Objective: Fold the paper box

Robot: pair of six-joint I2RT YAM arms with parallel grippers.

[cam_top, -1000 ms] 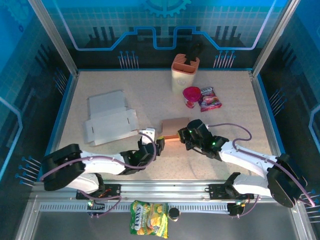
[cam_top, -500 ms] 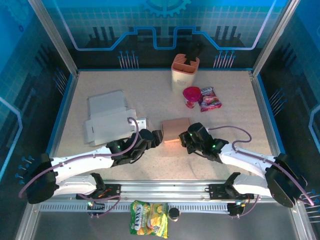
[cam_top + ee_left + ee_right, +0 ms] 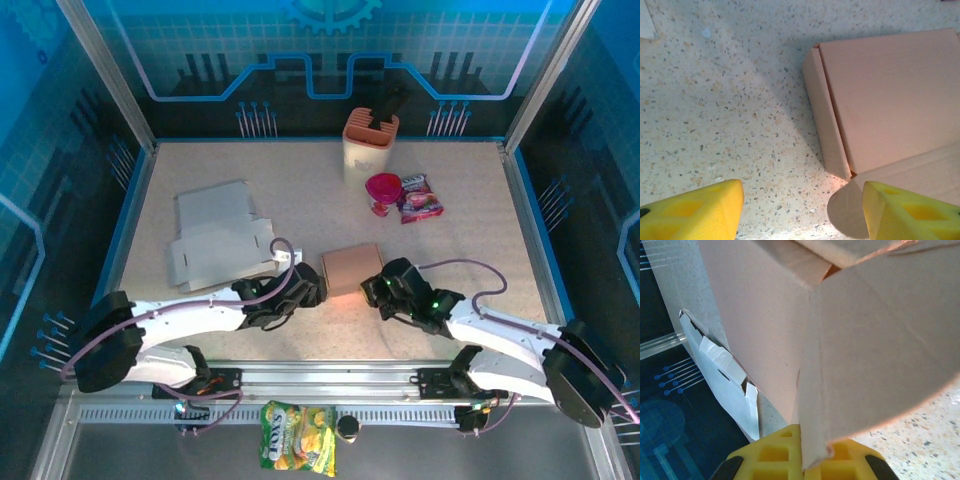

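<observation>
Where left gripper [image 3: 802,200] gapes | paper box [image 3: 885,100] just ahead (rightward)

The paper box [image 3: 890,100] is smooth, matt tan cardboard; the table [image 3: 715,100] is a speckled, stone-like matt surface.

My overhead camera looks down from behind the table's [image 3: 470,190] near edge; both wrist cameras crowd close on the paper box [image 3: 350,270], mid-frame overhead.

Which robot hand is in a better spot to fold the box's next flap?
Probably the right hand: in its wrist view, the paper box's flap lies right against its fingers. The left hand hangs open near the box's corner.
</observation>
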